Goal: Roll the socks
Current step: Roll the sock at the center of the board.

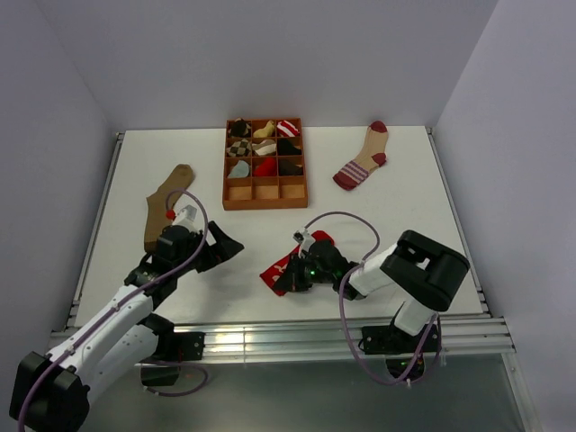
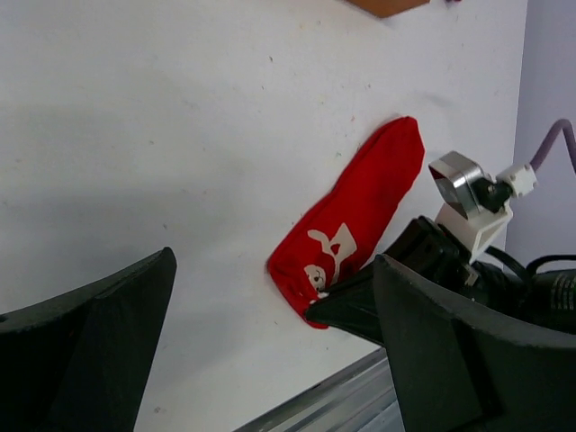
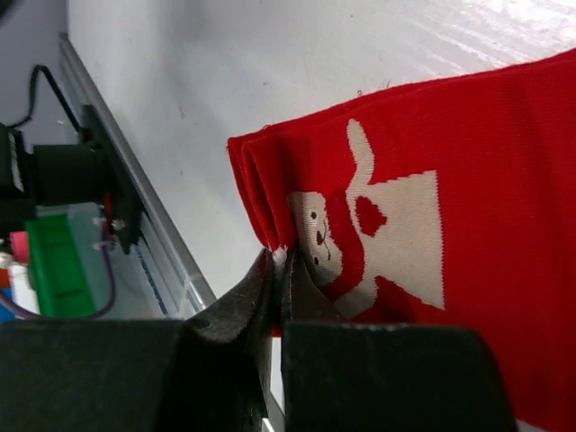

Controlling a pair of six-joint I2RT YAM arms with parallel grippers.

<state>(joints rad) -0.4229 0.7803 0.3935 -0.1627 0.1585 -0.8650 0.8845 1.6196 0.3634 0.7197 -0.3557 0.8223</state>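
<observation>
We pinch the red sock (image 3: 468, 180) at its folded edge with the right gripper (image 3: 279, 270); it looks limp and light. The left gripper (image 1: 220, 247) gapes empty.

light: bright, even | shadows: soft, faint | glare: table (image 3: 504, 36) washed out, right wrist view | focus: sharp overhead
</observation>
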